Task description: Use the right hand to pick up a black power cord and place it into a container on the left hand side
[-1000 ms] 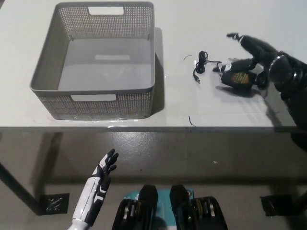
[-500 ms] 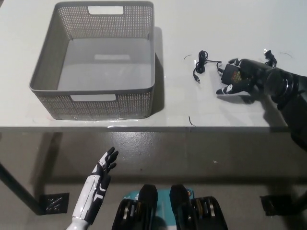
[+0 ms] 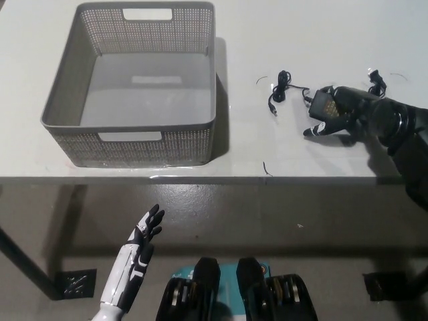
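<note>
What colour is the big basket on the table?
Grey, with finely perforated walls; the basket shows clearly in the head view.

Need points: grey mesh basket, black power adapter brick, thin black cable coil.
Grey mesh plastic basket [image 3: 200, 124]: head view, near right corner of its rim.
Black power adapter brick [image 3: 326, 106]: head view, its labelled top face, under the black right hand [image 3: 341, 114].
Thin black cable coil [image 3: 281, 87]: head view, the looped bundle on the table.

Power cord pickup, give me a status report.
Right hand closing over the power cord's adapter on the table, grip unconfirmed. Left hand open, idle below the table. Basket empty, path clear.
</note>
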### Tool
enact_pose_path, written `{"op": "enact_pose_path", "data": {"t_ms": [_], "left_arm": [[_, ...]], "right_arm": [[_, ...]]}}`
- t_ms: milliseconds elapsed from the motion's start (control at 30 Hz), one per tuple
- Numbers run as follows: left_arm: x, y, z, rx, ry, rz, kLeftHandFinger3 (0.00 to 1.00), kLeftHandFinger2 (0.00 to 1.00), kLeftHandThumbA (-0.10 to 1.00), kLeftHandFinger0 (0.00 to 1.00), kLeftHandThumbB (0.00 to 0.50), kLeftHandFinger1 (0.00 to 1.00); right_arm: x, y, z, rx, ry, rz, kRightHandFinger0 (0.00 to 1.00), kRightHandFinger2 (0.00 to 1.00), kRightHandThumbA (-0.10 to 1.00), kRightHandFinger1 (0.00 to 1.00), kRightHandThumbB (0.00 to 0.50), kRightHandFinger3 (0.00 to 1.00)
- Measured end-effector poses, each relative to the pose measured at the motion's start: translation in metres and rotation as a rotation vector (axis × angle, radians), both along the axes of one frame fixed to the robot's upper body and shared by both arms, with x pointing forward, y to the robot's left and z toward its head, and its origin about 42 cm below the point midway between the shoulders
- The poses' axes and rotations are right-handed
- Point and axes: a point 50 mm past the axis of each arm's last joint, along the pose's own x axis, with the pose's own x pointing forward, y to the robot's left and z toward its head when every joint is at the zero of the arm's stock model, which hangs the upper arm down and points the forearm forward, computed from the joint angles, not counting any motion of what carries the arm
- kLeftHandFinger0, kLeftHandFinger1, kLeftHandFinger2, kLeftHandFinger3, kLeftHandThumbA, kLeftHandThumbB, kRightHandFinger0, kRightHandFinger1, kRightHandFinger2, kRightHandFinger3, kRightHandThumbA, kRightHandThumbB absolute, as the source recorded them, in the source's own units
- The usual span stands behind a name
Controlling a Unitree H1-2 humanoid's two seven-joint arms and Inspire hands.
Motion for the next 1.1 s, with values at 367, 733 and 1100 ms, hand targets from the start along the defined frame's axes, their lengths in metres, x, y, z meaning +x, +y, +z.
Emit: {"op": "enact_pose_path", "data": {"t_ms": [367,733,1100], "left_arm": [[0.004,0.001,0.003,0.001,-0.012,0.001,1.0,1.0,1.0,1.0,0.221,1.0],[0.005,0.002,0.004,0.002,-0.02,0.002,1.0,1.0,1.0,1.0,0.23,1.0],[0.008,0.003,0.007,0.005,-0.03,0.002,1.0,1.0,1.0,1.0,0.211,1.0]], "right_arm": [[-0.001,-0.01,-0.007,-0.008,0.025,-0.021,1.0,1.0,1.0,1.0,0.463,1.0],[-0.001,-0.022,-0.012,0.001,0.056,-0.064,1.0,1.0,1.0,1.0,0.368,1.0],[-0.003,-0.032,-0.014,0.101,-0.097,-0.166,0.19,0.94,-0.1,0.61,0.096,0.88]]}}
